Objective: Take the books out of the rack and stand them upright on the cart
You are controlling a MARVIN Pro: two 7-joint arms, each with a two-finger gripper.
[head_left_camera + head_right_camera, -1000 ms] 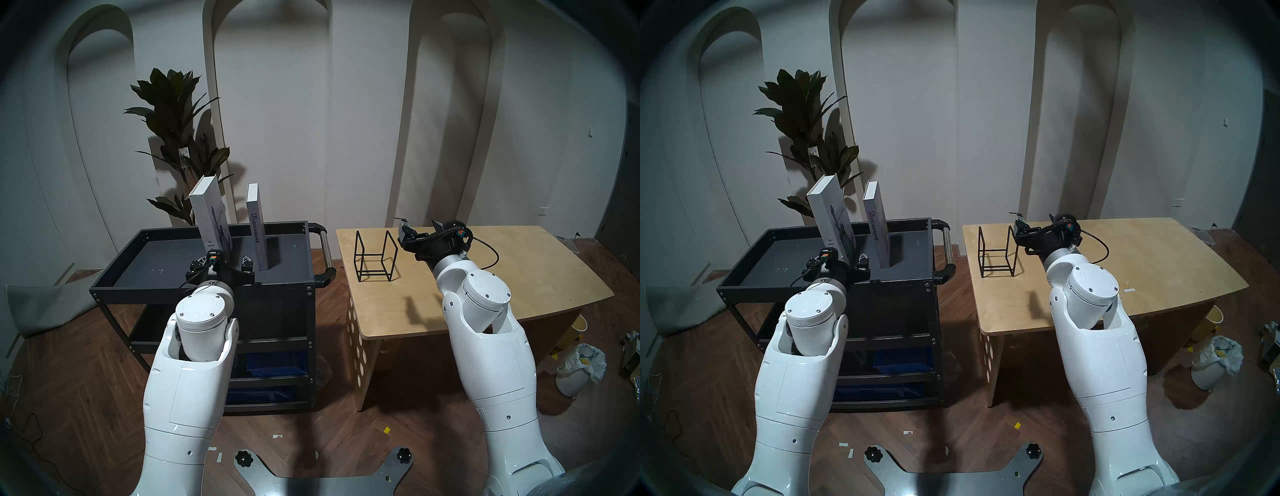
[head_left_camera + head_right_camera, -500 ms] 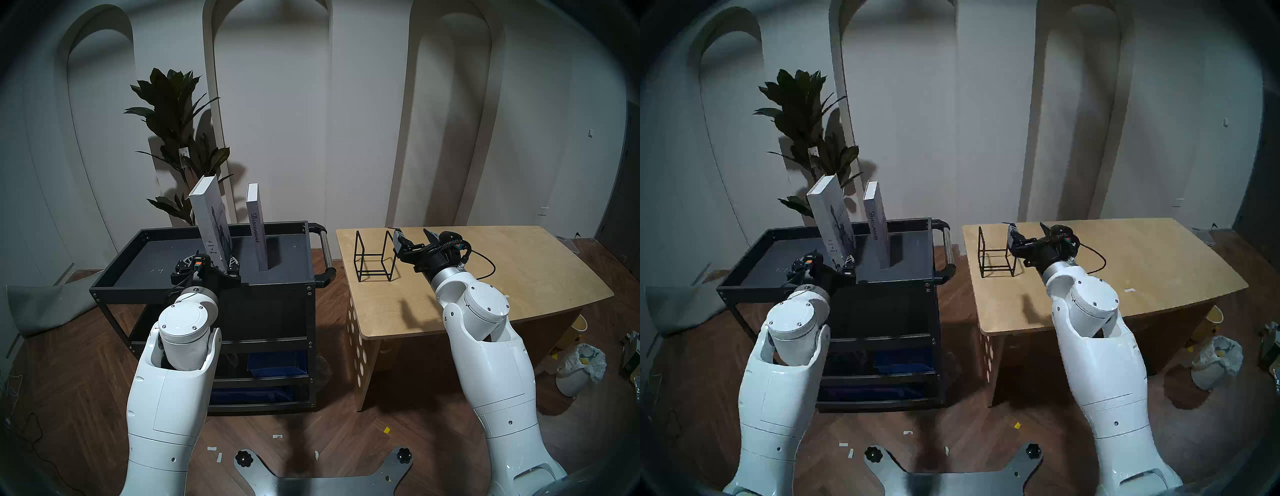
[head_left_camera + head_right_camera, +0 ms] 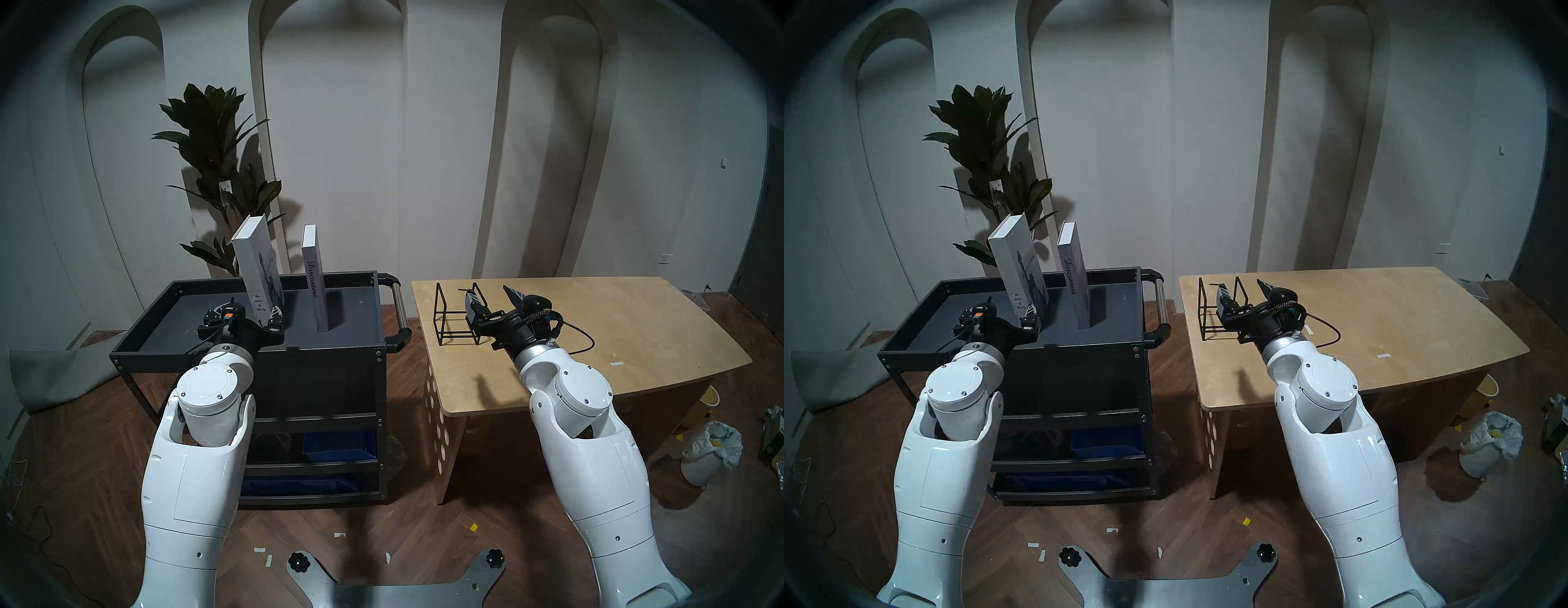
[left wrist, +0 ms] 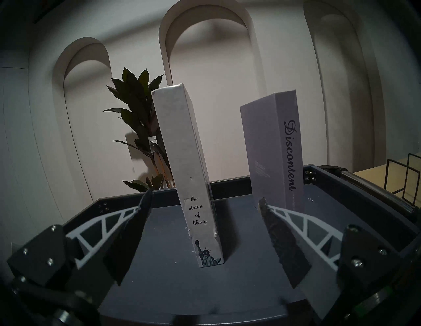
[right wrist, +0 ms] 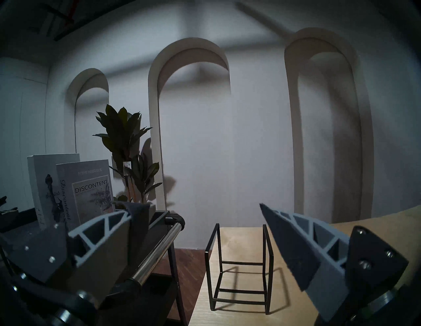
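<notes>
Both books, the white one [image 4: 196, 182] and "Discontent" [image 4: 280, 154], stand on the cart [image 3: 178, 339] top at left. Our left gripper [image 4: 205, 227] gapes wide, holding nothing; our right gripper [image 5: 196, 230] likewise, near the bare rack [image 5: 239, 268] on the table [image 3: 636, 331].

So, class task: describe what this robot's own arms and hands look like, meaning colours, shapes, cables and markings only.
Both arms are glossy white, rounded shells with round joint caps and small dark screws, ending in silver wrist collars. Each left hand and right hand is black, with two tapering fingers of pale truss-like ribs and dark pads. A black cable loops from each wrist, beside a small orange and teal marking.
</notes>
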